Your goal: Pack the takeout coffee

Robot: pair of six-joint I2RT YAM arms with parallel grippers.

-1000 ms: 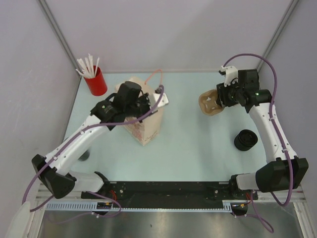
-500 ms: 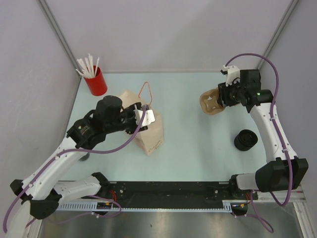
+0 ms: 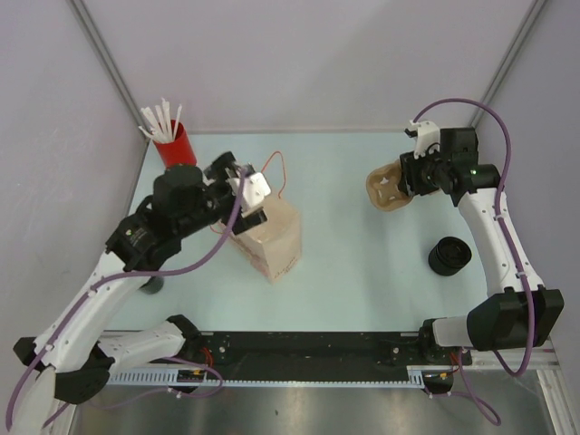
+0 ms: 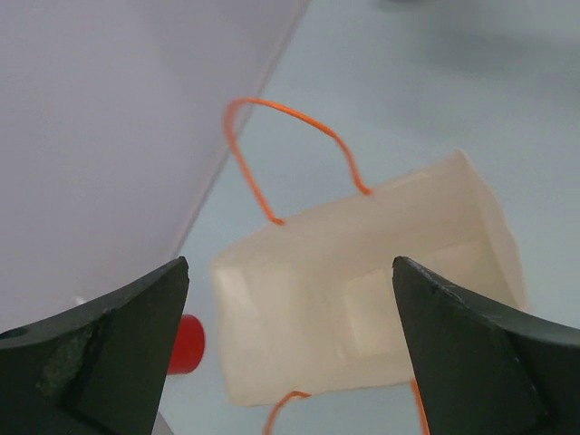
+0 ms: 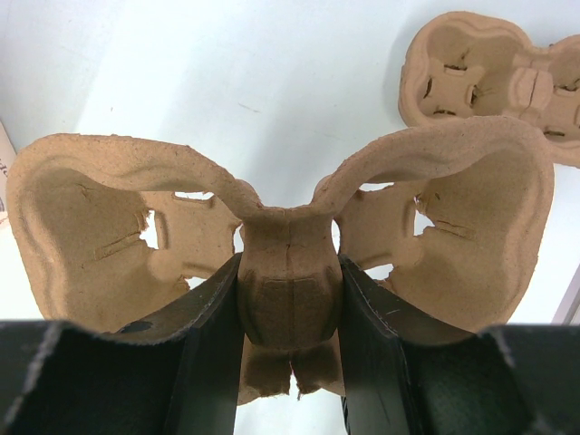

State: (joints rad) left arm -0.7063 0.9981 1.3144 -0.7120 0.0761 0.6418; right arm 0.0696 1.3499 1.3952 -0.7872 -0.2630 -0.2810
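Observation:
The brown paper bag (image 3: 270, 240) stands left of centre with its orange handle (image 3: 275, 168) up. My left gripper (image 3: 237, 181) hovers open just above and behind the bag, holding nothing. In the left wrist view the bag (image 4: 362, 290) lies below between the wide jaws of the left gripper (image 4: 290, 272). The takeout coffee (image 3: 152, 285), a small dark cup, peeks out beside my left arm near the table's left edge. My right gripper (image 3: 405, 177) is shut on a cardboard cup carrier (image 3: 384, 188), its fingers pinching the carrier's centre post (image 5: 290, 290).
A red cup of white straws (image 3: 172, 145) stands at the back left. A squat black round piece (image 3: 449, 256) sits at the right. A second cardboard carrier (image 5: 494, 82) lies on the table beyond the held one.
My left gripper has opened, let go of the bag's top and pulled back to the left and up. The bag stays standing. The right arm has not moved.

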